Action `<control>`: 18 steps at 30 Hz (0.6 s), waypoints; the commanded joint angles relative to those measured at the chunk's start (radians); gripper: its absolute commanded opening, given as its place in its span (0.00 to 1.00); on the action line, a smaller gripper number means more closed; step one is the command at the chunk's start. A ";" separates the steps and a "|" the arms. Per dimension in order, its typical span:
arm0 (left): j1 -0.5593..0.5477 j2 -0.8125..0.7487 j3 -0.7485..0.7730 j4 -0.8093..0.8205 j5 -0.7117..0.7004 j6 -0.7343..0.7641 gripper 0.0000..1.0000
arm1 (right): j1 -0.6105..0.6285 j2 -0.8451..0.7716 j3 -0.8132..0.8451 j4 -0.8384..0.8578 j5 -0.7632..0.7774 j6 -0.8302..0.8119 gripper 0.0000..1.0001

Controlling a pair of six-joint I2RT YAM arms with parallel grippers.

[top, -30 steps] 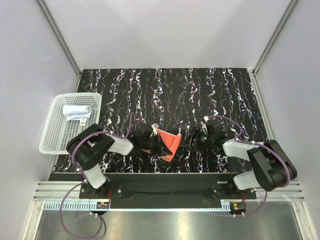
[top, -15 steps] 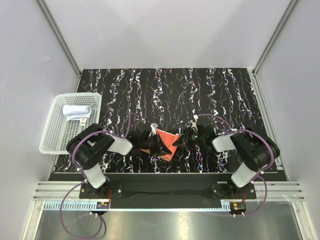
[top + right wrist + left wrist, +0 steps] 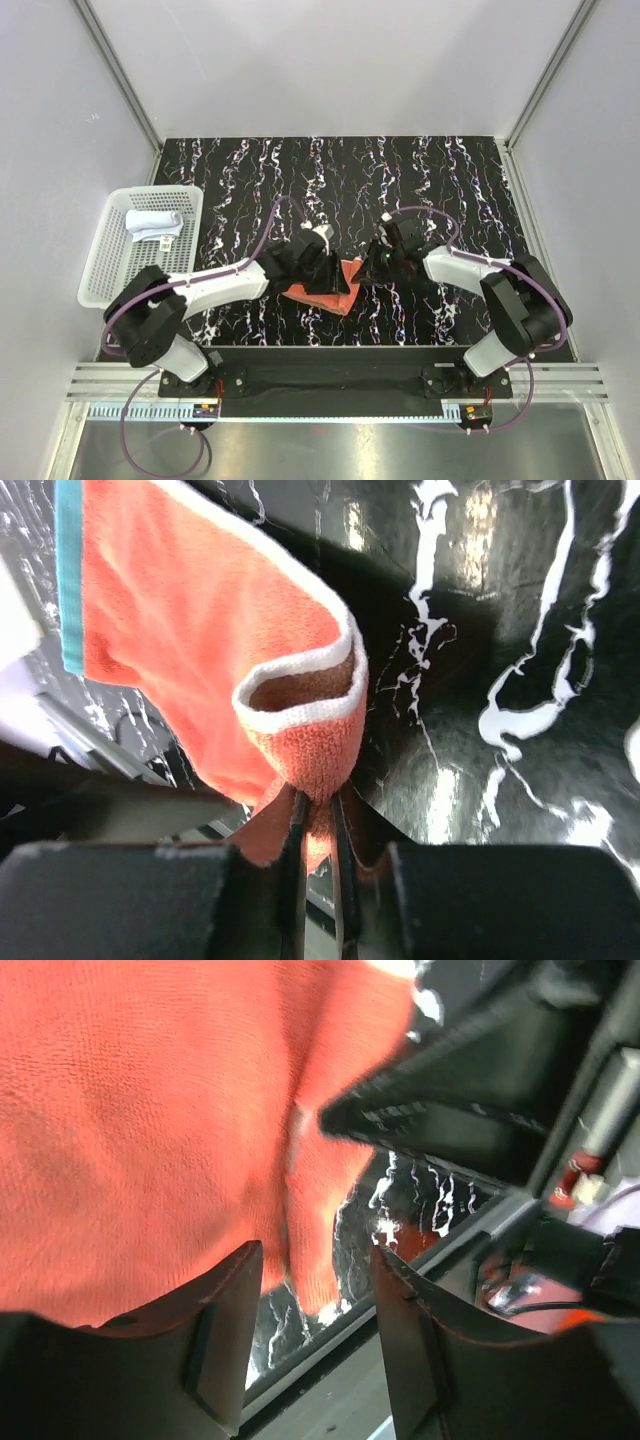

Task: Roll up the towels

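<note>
The rust-orange towel (image 3: 322, 293) with a teal edge (image 3: 68, 575) lies bunched on the black marbled table (image 3: 440, 180) between both grippers. My right gripper (image 3: 374, 264) is shut on a folded, white-trimmed corner of it (image 3: 305, 730), the cloth pinched between the fingertips. My left gripper (image 3: 312, 266) hovers over the towel's right part with its jaws open; in the left wrist view the towel (image 3: 150, 1130) fills the space above the fingers and only a loose flap hangs between them. The pale blue-white towel (image 3: 152, 222) lies rolled in the basket.
A white perforated basket (image 3: 112, 272) stands at the table's left edge. The table's front rail (image 3: 330, 350) runs close in front of the towel. The right arm's finger (image 3: 450, 1100) crosses close to the towel in the left wrist view.
Both grippers have moved away from the front edge, toward the table's middle. The left arm has stretched out. The towel has shifted with them and now sits lower and flatter.
</note>
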 commanded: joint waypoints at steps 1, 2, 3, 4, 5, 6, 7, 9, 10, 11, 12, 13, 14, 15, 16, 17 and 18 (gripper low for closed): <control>-0.081 -0.071 0.161 -0.297 -0.320 0.174 0.52 | 0.006 -0.049 0.127 -0.324 0.088 -0.115 0.11; -0.141 -0.075 0.195 -0.331 -0.380 0.194 0.53 | 0.007 -0.048 0.146 -0.397 0.108 -0.125 0.10; -0.171 -0.078 0.262 -0.357 -0.438 0.233 0.53 | 0.006 -0.042 0.185 -0.436 0.117 -0.132 0.10; -0.202 -0.080 0.285 -0.391 -0.547 0.251 0.53 | 0.007 -0.028 0.201 -0.466 0.137 -0.134 0.10; -0.263 -0.078 0.308 -0.396 -0.595 0.271 0.53 | 0.006 -0.023 0.213 -0.491 0.143 -0.137 0.10; -0.293 -0.068 0.324 -0.402 -0.639 0.290 0.54 | 0.007 -0.014 0.227 -0.529 0.146 -0.139 0.10; -0.322 -0.059 0.350 -0.405 -0.719 0.320 0.54 | 0.006 0.004 0.250 -0.545 0.148 -0.140 0.10; -0.396 -0.019 0.379 -0.404 -0.803 0.353 0.54 | 0.006 0.032 0.275 -0.572 0.143 -0.148 0.10; -0.414 -0.002 0.387 -0.401 -0.824 0.359 0.54 | 0.006 0.041 0.282 -0.579 0.141 -0.149 0.10; -0.434 0.017 0.394 -0.399 -0.837 0.363 0.54 | 0.006 0.050 0.287 -0.583 0.137 -0.148 0.10; -0.464 0.055 0.402 -0.398 -0.850 0.365 0.54 | 0.006 0.058 0.293 -0.592 0.132 -0.151 0.10; -0.477 0.075 0.410 -0.401 -0.874 0.359 0.54 | 0.007 0.069 0.302 -0.594 0.132 -0.152 0.09; -0.498 0.093 0.423 -0.398 -0.885 0.354 0.54 | 0.006 0.070 0.304 -0.594 0.122 -0.154 0.09; -0.508 0.127 0.427 -0.396 -0.891 0.350 0.54 | 0.007 0.069 0.307 -0.594 0.114 -0.152 0.10; -0.515 0.141 0.428 -0.382 -0.902 0.353 0.54 | 0.004 0.067 0.308 -0.593 0.108 -0.152 0.09; -0.531 0.152 0.428 -0.375 -0.907 0.356 0.54 | 0.007 0.066 0.308 -0.594 0.103 -0.148 0.09; -0.540 0.173 0.436 -0.373 -0.919 0.356 0.54 | 0.007 0.064 0.308 -0.594 0.097 -0.149 0.09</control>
